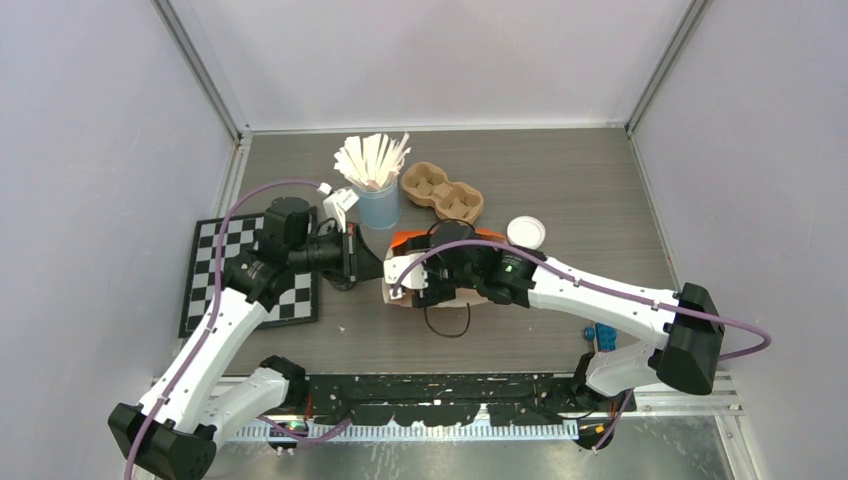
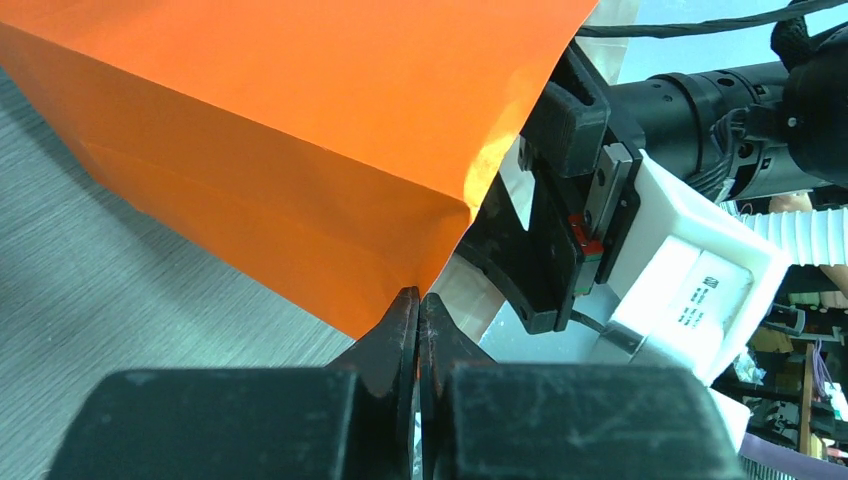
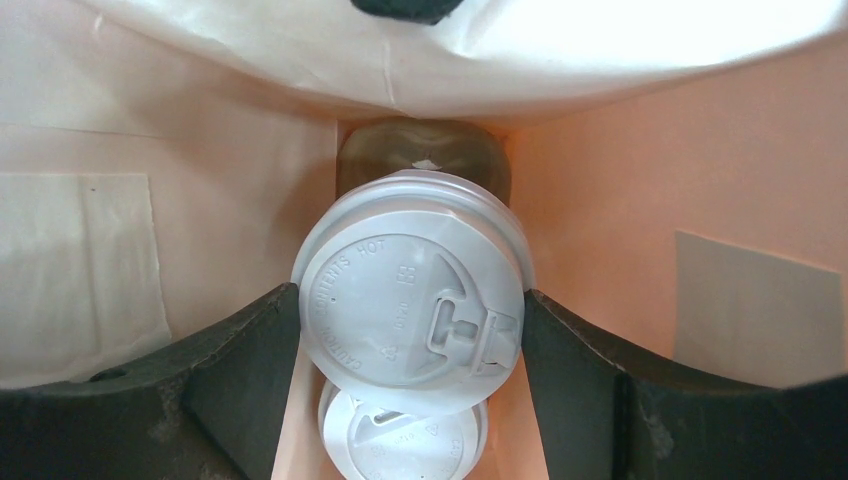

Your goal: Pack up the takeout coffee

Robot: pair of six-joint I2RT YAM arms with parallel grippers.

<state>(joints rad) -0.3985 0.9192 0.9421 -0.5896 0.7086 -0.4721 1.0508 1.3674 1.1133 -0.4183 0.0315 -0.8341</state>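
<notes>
Raised lettering curves along the rim of the round white plastic lid (image 3: 410, 290) in the right wrist view. "CAUTION" and "HOT" read clearly, the word between them less so. The second white lid (image 3: 405, 440), just below that lid, bears raised marks too faint to read. In the left wrist view, a white sticker (image 2: 705, 290) on a white plastic housing carries black print too small to read.

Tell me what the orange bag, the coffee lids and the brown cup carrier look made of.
Orange bag: paper, matte, sharply creased folds. Coffee lids: white moulded plastic, slightly glossy, embossed lettering. Cup carrier: probably moulded pulp, dull brown, rounded wells.
</notes>
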